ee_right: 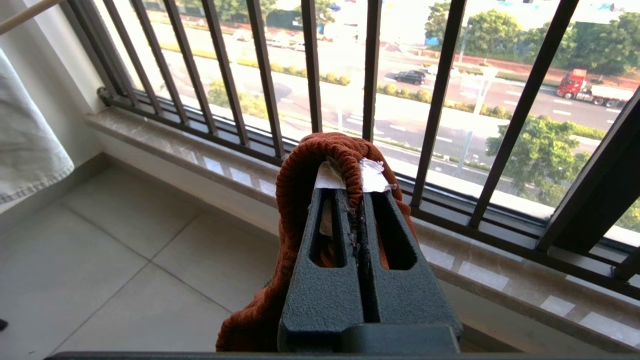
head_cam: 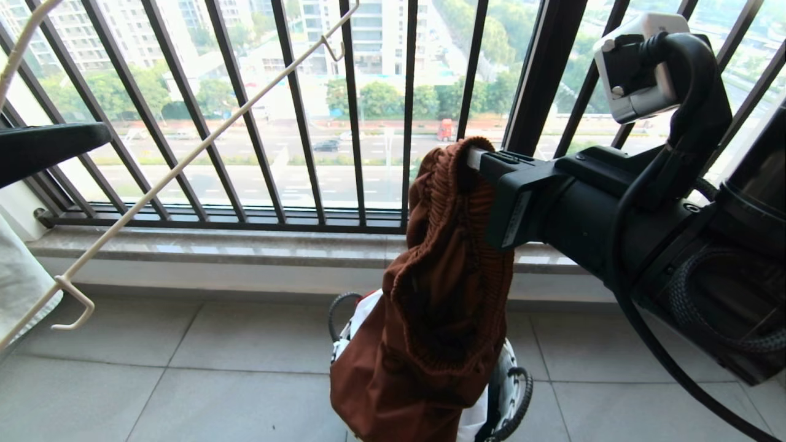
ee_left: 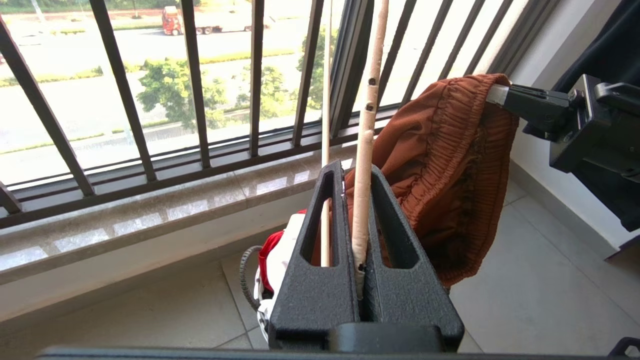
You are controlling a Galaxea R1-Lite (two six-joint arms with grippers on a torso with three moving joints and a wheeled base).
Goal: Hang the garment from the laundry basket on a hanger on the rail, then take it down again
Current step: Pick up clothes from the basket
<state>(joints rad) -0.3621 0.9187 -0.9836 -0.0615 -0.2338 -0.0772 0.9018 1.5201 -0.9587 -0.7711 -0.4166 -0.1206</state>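
Black, textured fingers of the right gripper [ee_right: 357, 200] are sitting nearest the lens in the right wrist view, clenched on the ribbed elastic waistband of the rust-brown shorts [head_cam: 430, 294]. In the head view this gripper [head_cam: 476, 161] is reaching in from the right and holding the shorts aloft in front of the black railing of vertical bars [head_cam: 344, 110]. The fabric is hanging in a limp, folded column directly above the small round laundry basket with white-and-black sides [head_cam: 513, 383], which is standing on the grey tiled floor [head_cam: 184, 380].

The left gripper [ee_left: 361, 220] is gripping the neck of the thin cream wire hanger [head_cam: 184, 159]; its fingers are pressing tight on the wire. The hanger is slanting across the left of the head view, well apart from the shorts. The rail is not in view.

Handling judgement: the shorts are appearing light, soft and fully compliant, so they are offering no stiffness for threading. The waistband is the firmest, thickest hold point. The hanger is appearing thin and springy and is likely to twist in the grip under side load.
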